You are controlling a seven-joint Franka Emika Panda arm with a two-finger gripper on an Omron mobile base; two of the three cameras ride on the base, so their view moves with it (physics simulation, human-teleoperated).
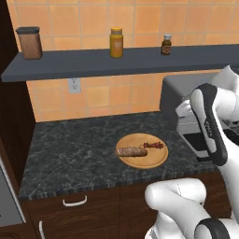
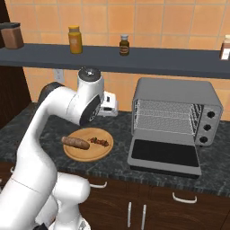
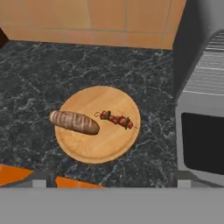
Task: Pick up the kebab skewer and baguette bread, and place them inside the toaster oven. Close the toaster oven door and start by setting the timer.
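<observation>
At right of frame the toaster oven (image 2: 177, 105) stands with the toaster oven door (image 2: 164, 156) dropped flat, its wire rack (image 2: 165, 116) bare, while left of centre the baguette (image 2: 76, 143) and kebab skewer (image 2: 99, 142) lie on a round wooden board (image 2: 88, 152).

No legible text or labels anywhere

Arm: the white arm rises from the base, bends at a dark-jointed elbow and reaches forward, folded high.
Wrist: it turns downward, so the hand looks almost straight down.
Hand: it sits high, well above the surface below.
Gripper (image 3: 112, 183): its two finger tips stand far apart at the bottom of the hand view, jaws fully spread.
Fingertips (image 3: 39, 181): small and grey, one on each side, with nothing between them.
Contact: the fingers touch nothing.
</observation>
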